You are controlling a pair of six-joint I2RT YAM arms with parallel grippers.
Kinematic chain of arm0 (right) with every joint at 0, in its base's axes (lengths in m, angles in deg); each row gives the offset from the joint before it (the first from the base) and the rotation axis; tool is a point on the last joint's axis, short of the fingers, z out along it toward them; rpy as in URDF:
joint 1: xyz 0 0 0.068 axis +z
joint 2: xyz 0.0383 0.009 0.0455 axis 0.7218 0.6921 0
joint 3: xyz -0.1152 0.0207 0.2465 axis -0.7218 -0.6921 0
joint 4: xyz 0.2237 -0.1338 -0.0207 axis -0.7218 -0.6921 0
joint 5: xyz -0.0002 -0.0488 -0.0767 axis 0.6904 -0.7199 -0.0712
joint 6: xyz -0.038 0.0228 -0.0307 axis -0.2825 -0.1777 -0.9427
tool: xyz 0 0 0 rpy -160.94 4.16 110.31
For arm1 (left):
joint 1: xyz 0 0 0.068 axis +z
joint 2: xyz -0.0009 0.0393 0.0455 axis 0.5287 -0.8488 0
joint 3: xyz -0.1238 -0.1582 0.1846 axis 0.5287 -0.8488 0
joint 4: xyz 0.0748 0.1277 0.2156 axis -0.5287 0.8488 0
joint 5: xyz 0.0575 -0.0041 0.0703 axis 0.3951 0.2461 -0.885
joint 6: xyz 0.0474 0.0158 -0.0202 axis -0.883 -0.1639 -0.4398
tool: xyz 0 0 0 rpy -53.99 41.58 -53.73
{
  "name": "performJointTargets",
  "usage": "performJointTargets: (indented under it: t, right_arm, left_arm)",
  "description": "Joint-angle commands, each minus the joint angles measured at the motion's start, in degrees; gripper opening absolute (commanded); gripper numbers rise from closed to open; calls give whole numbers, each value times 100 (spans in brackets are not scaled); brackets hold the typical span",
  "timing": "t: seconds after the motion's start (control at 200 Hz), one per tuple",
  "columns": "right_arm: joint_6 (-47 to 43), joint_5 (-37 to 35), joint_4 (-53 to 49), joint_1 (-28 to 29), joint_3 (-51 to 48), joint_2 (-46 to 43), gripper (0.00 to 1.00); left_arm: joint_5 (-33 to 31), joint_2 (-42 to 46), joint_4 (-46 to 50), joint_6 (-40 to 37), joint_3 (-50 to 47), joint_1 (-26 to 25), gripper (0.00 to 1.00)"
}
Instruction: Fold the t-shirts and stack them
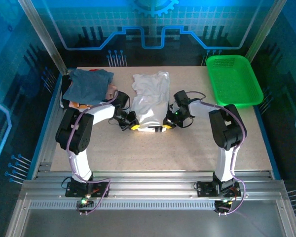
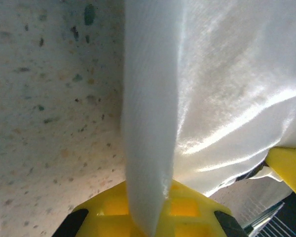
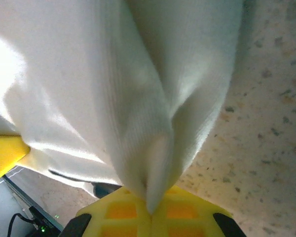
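- Low in the overhead view, the left arm (image 1: 76, 133) and the right arm (image 1: 229, 131) rise from a metal rail at the near edge of a speckled beige table (image 1: 197, 148).
- Both arms bend inward toward the middle of the frame, so their yellow-tipped ends sit low and close together.
- Just left of centre, the left hand (image 1: 133, 126) is clamped tight on the near left corner of a white t-shirt (image 1: 150, 101).
- Just right of centre, the right hand (image 1: 165, 127) is clamped tight on the near right corner of the same shirt.
- From the left wrist, yellow fingers (image 2: 187, 207) at the bottom of the frame pinch a narrow upright fold of white cloth. The fold rises through the middle, with bare table to its left and smooth, shiny cloth to its right.
- From the right wrist, yellow fingers (image 3: 118, 212) at bottom centre pinch a bunched tuck of finely ribbed white cloth. More cloth spreads across the upper left, and bare table lies along the right side.
- At the centre of the overhead frame, the white t-shirt lies on the table as a long, narrow shape. It runs from the two hands toward the far edge, and its far end is crumpled.
- In the upper left, a pile of shirts rests on the far left corner. A slate-blue shirt (image 1: 91, 84) lies on top, with a pink shirt (image 1: 111, 91) and an orange shirt (image 1: 78, 104) showing at its edges.
- In the upper right, a green mesh basket (image 1: 234, 79) sits on the far right corner, well apart from the shirts.
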Motion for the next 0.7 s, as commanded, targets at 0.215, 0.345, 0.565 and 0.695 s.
performJointTargets:
  t: [0.215,0.345,0.565,0.695]
  right_arm:
    - [204,-152,-866,291,-699,-1539,0]
    - [517,-235,-1004,736,-1251,-2188,0]
    - [1513,-588,-1298,1811,-2123,-3383,0]
    - [2001,-815,-1586,2154,-2227,-3957,0]
  left_arm:
    - [-324,1645,913,-729,-682,-147,0]
    - [-140,2388,972,-412,-1226,-380,0]
    - [-31,3940,1577,472,-2280,-946,0]
    - [188,4761,1679,1010,-2665,-1115,0]
